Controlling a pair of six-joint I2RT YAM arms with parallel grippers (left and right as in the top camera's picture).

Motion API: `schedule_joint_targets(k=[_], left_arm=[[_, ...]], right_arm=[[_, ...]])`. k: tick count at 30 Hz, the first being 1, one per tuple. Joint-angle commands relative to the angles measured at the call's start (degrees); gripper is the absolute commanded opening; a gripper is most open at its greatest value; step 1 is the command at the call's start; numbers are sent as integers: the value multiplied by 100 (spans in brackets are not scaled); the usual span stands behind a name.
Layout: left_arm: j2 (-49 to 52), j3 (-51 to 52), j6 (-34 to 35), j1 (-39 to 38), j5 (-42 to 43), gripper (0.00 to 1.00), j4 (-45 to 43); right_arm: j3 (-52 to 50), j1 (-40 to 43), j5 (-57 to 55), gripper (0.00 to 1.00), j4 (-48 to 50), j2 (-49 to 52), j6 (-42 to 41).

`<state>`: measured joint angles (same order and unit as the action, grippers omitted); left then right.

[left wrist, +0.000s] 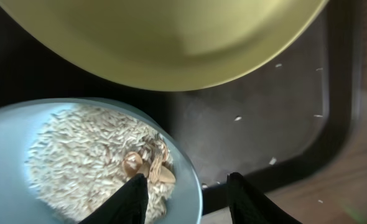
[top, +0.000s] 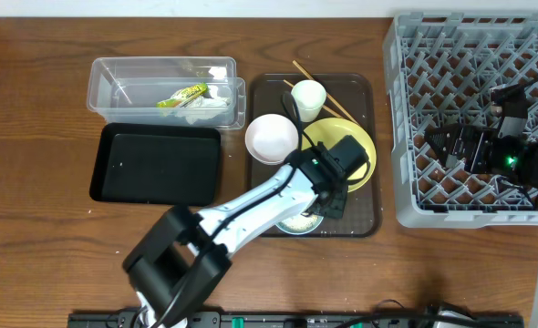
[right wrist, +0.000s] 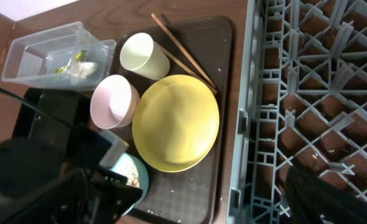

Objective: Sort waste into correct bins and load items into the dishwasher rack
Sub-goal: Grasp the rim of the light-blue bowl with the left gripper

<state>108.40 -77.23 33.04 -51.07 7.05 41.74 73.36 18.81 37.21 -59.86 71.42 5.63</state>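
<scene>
Our left claw [left wrist: 186, 179] is spread apart across the rim of the light blue bowl [left wrist: 12, 140]. One black finger [left wrist: 134, 198] is inside the bowl by the rice [left wrist: 78, 155]. The other is outside, over the brown tray [left wrist: 277, 118]. The claw grips nothing. Our right claw [top: 440, 146] hangs over the grey rack [top: 415, 55], and it is spread wide.

The blue bowl is smooth and round. The rice is a heap of tiny pale grains with a few tan bits, and some loose grains lie on the dull brown tray. The yellow plate [top: 322, 137] is round and shiny. The rack is a big plastic square full of criss-cross holes.

We count two bowls, one plate, one white cup [top: 308, 98], two thin wooden chopsticks [right wrist: 183, 53], two bins and one rack. From the plate, the white bowl [top: 271, 138] is at 9 o'clock, the cup at 11 and the blue bowl at 7.

The clear tub [top: 105, 91] sits at the table's 10 o'clock. It holds one green-and-orange wrapper [top: 182, 95] and some white paper [top: 210, 102]. The black tray [top: 155, 169] is just at the tub's 6 o'clock.

The blue bowl sits near the brown tray's 6 o'clock edge. A thin strip of wood runs between that tray and the rack. More bare table [top: 41, 228] shows at 6 and 9 o'clock.
</scene>
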Motion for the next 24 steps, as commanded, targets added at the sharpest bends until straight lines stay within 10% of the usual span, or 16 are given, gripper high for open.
schedule_joint_targets(k=[1,9,24], left_arm=[[199,20,138,-17,-109,44,-9],[295,20,136,-68,-111,20,-52],[452,-7,133,-103,-42,6,-44]], right_arm=[[120,63,11,99,-24,-26,22],[120,63,11,99,-39,-26,22],[120,63,11,99,-42,-26,22]])
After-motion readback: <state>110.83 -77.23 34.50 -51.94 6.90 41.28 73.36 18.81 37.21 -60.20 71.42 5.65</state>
